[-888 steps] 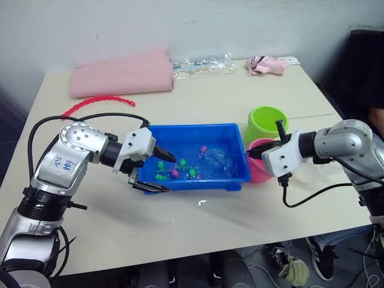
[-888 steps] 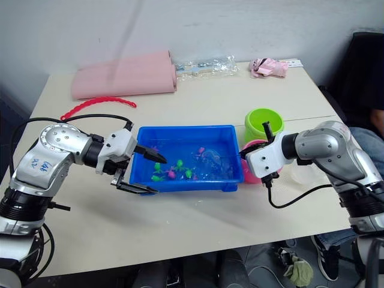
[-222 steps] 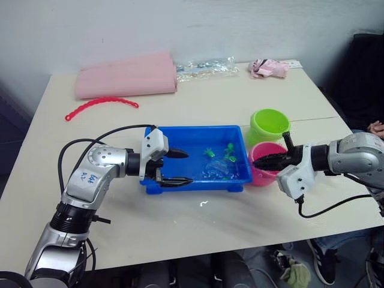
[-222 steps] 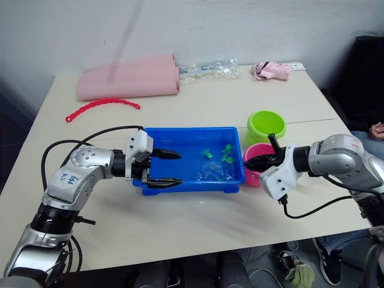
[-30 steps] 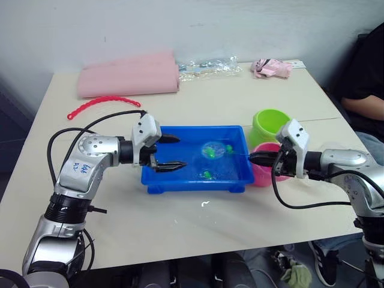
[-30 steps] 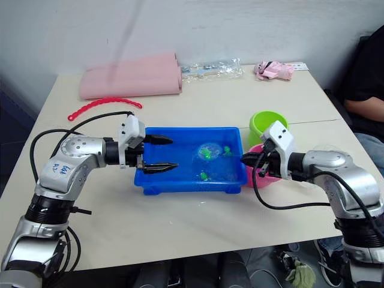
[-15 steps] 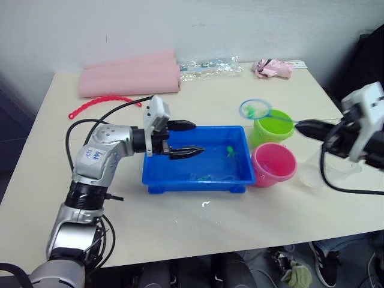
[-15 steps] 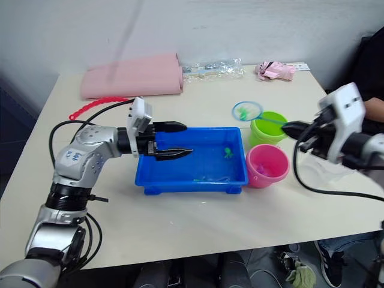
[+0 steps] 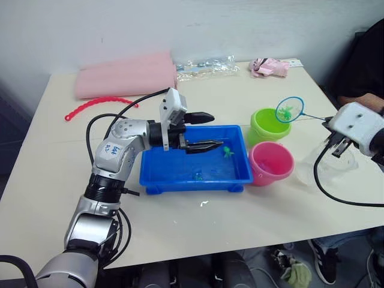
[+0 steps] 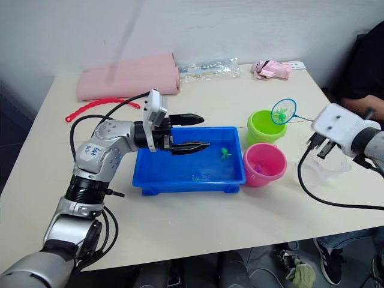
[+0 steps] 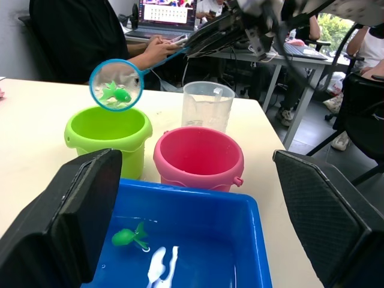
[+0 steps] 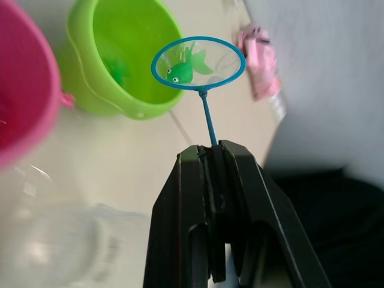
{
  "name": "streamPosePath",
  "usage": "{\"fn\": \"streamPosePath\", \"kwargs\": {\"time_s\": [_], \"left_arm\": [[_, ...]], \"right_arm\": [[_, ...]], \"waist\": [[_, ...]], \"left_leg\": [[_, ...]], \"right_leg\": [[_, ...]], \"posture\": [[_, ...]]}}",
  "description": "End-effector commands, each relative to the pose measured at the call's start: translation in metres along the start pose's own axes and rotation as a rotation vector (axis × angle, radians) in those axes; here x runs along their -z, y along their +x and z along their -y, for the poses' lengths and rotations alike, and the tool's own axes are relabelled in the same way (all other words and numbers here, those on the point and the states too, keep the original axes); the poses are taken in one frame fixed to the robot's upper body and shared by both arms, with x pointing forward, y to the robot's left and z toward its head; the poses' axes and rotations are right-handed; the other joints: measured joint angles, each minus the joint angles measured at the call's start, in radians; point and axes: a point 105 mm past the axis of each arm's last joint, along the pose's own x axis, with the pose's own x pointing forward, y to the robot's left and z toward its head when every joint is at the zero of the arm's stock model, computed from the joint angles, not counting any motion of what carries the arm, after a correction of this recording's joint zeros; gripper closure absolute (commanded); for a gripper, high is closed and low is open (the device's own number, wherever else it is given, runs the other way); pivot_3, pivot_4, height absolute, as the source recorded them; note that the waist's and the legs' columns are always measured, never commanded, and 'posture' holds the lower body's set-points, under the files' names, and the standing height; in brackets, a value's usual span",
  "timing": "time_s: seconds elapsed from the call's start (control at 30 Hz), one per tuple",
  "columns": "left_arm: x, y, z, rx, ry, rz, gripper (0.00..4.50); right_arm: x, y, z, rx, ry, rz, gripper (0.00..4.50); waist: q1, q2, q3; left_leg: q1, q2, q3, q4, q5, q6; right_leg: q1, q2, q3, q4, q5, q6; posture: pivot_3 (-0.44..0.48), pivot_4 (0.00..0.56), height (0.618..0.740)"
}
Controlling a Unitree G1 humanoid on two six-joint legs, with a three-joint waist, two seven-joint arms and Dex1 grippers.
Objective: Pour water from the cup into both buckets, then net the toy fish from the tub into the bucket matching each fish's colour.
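Note:
My right gripper (image 12: 210,153) is shut on the thin handle of the net (image 9: 290,110). The net's blue ring holds one green toy fish (image 12: 183,68) in the air over the far right rim of the lime green bucket (image 9: 269,124). Another green fish (image 12: 117,69) lies inside that bucket. The pink bucket (image 9: 271,162) stands just in front of it. The blue tub (image 9: 180,176) holds water and green fish (image 9: 228,151). My left gripper (image 9: 217,129) hovers open over the tub's far side. The clear cup (image 11: 207,105) stands right of the pink bucket.
A folded pink cloth (image 9: 126,75), a red beaded chain (image 9: 99,105), a clear plastic bag (image 9: 204,65) and a small pink item (image 9: 268,66) lie along the table's far side. A person in black (image 9: 366,66) sits at the right edge.
The net with its green fish has moved right, from the green bucket's left side to above its right rim. My left gripper has reached further right over the tub.

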Motion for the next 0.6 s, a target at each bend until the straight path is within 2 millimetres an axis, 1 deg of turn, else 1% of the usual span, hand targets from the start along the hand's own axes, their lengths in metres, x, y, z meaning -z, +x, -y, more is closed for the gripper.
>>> {"fn": "streamPosePath", "kwargs": {"time_s": [0.03,0.13,0.2,0.23,0.37,0.47,0.5,0.57,0.6], "left_arm": [[-0.013,0.0,-0.004,-0.01,0.052,0.02,0.1],[-0.013,-0.001,-0.005,-0.013,0.056,0.016,0.1],[-0.013,-0.002,-0.005,-0.014,0.058,0.013,0.1],[-0.013,-0.002,-0.005,-0.014,0.059,0.013,0.1],[-0.013,-0.003,-0.006,-0.015,0.062,0.008,0.1],[-0.011,-0.004,-0.007,-0.013,0.062,-0.006,0.1],[-0.008,-0.005,-0.006,-0.009,0.066,-0.02,0.1],[0.004,-0.012,-0.006,-0.014,0.069,-0.078,0.1],[0.008,-0.015,-0.006,-0.017,0.069,-0.099,0.1]], "right_arm": [[-0.008,0.0,0.007,0.028,-0.408,0.059,4.5],[-0.011,-0.002,0.008,0.037,-0.726,0.09,4.5],[-0.011,-0.005,0.011,0.046,-0.854,0.108,4.5],[-0.011,-0.006,0.012,0.049,-0.9,0.115,4.5],[-0.011,-0.01,0.026,0.091,-0.93,0.116,4.5],[-0.011,-0.009,0.035,0.114,-0.733,0.131,4.5],[-0.016,-0.009,0.034,0.106,-0.663,0.165,4.5],[-0.039,-0.008,0.033,0.095,-0.503,0.265,4.5],[-0.047,-0.007,0.032,0.086,-0.453,0.298,4.5]], "waist": [[0.002,0.0,0.0],[0.003,0.0,0.0],[0.002,0.0,0.0],[0.002,0.0,0.0],[-0.001,0.0,0.0],[-0.003,0.0,0.0],[-0.003,0.0,0.0],[-0.006,0.0,0.0],[-0.008,0.0,0.0]], "left_leg": [[0.0,0.0,0.0,0.0,0.0,0.0],[0.0,0.002,0.0,0.0,0.0,0.0],[0.0,0.002,0.001,0.0,0.0,0.0],[0.0,0.002,0.001,0.0,0.0,0.0],[0.0,0.002,0.002,0.0,0.0,-0.001],[0.0,0.002,0.002,0.0,0.0,-0.001],[0.0,0.002,0.002,0.0,0.0,-0.001],[0.0,0.002,0.001,0.0,0.0,-0.001],[0.0,0.002,0.001,0.0,0.0,-0.001]], "right_leg": [[0.0,0.0,0.0,0.0,0.0,0.0],[-0.001,-0.001,0.001,0.001,0.0,0.0],[-0.002,-0.001,0.001,0.001,0.0,0.001],[-0.002,-0.001,0.002,0.001,0.0,0.001],[-0.002,-0.001,0.002,0.002,0.0,0.001],[-0.002,0.0,0.002,0.002,0.0,0.0],[-0.002,0.0,0.002,0.002,0.0,0.0],[-0.002,0.0,0.002,0.002,0.0,0.0],[-0.001,0.001,0.002,0.001,0.0,0.0]], "posture": [[0.0,0.15,0.738],[0.0,0.15,0.738],[0.0,0.15,0.738],[0.0,0.15,0.738],[0.0,0.15,0.738],[0.0,0.15,0.738],[0.0,0.15,0.738],[0.0,0.15,0.738],[0.0,0.15,0.738]]}}
